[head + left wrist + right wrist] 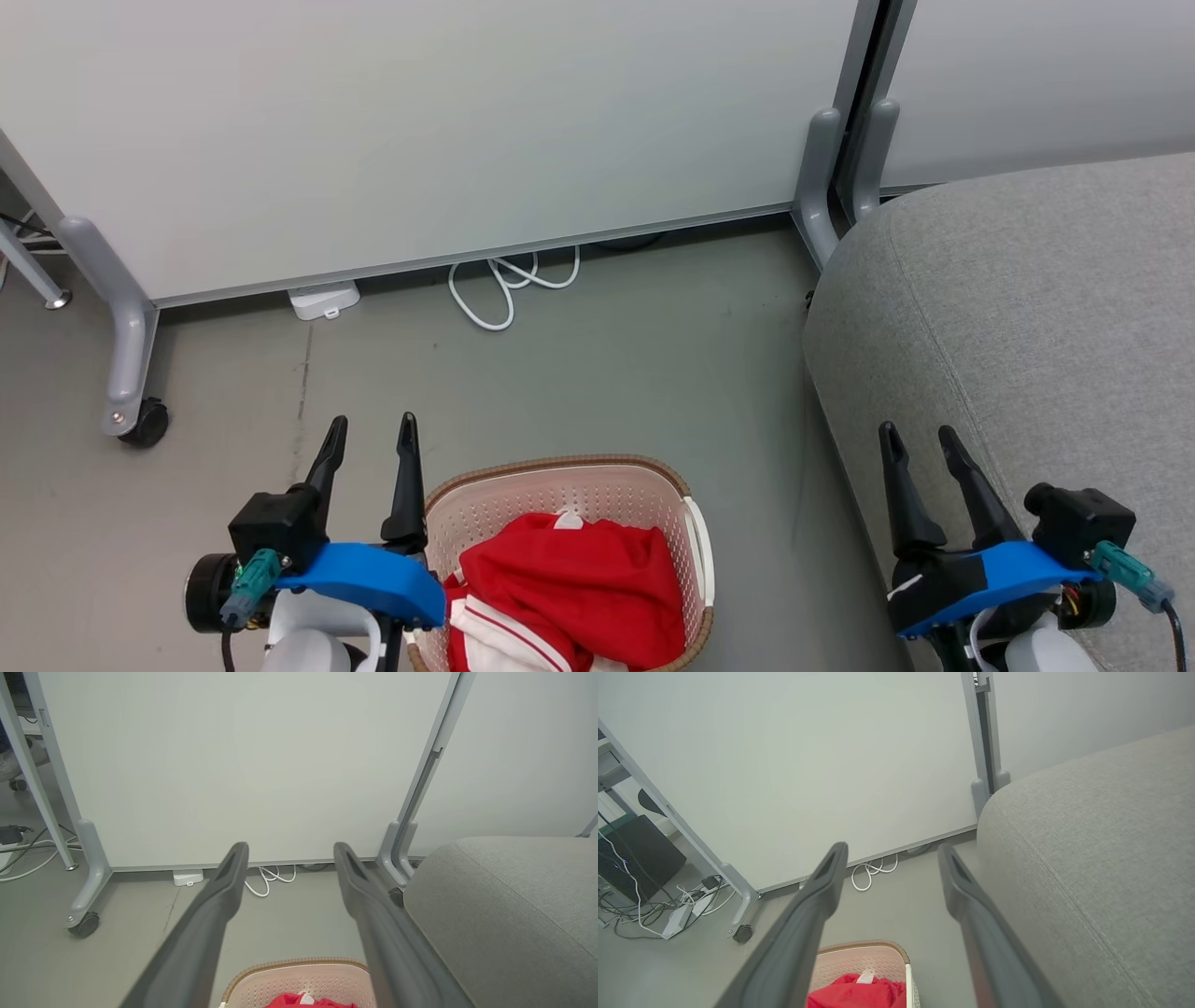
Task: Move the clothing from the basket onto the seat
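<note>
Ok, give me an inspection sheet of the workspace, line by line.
Surface: grey floor, basket standing on it.
Job's things: red clothing heaped in the basket; grey seat to its right, bare where visible.
Clutter: nothing seen.
End effectors: left end effector open, left of the basket; right end effector open at the seat's edge; both empty.
Cables: white cable coiled below the partition, beside a white power block.
Surroundings: pale partition on wheeled grey feet.
</note>
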{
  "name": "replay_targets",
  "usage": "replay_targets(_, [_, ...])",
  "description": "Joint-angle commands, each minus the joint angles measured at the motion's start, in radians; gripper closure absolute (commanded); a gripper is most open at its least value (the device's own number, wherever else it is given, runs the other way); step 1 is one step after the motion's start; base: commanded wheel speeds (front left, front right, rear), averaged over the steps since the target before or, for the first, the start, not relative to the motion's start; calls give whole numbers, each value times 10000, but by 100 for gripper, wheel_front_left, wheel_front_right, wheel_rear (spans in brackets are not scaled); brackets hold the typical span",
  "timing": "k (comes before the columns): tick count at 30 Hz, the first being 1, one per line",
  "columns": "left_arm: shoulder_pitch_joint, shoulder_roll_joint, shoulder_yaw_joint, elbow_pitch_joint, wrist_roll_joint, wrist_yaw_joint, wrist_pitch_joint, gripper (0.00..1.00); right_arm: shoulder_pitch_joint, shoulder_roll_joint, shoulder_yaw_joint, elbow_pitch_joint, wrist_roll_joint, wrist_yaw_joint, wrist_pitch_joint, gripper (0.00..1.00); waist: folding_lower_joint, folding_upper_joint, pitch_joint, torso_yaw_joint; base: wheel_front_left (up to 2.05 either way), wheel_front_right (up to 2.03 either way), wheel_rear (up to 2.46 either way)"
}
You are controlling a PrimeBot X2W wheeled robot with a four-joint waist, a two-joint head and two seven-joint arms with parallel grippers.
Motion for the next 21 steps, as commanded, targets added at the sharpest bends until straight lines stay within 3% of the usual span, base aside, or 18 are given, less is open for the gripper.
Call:
replay_targets(1, [-213,47,-32,-7,241,52,-85,0,-214,-79,18,-24,-209,21,-79,0,0,0,3,4,0,0,0])
replay_targets(21, [-273,-30,-150,244,1712,54,-497,0,-273,-88,137,114,-1707,25,-468,0,0,0,129,8,0,0,0])
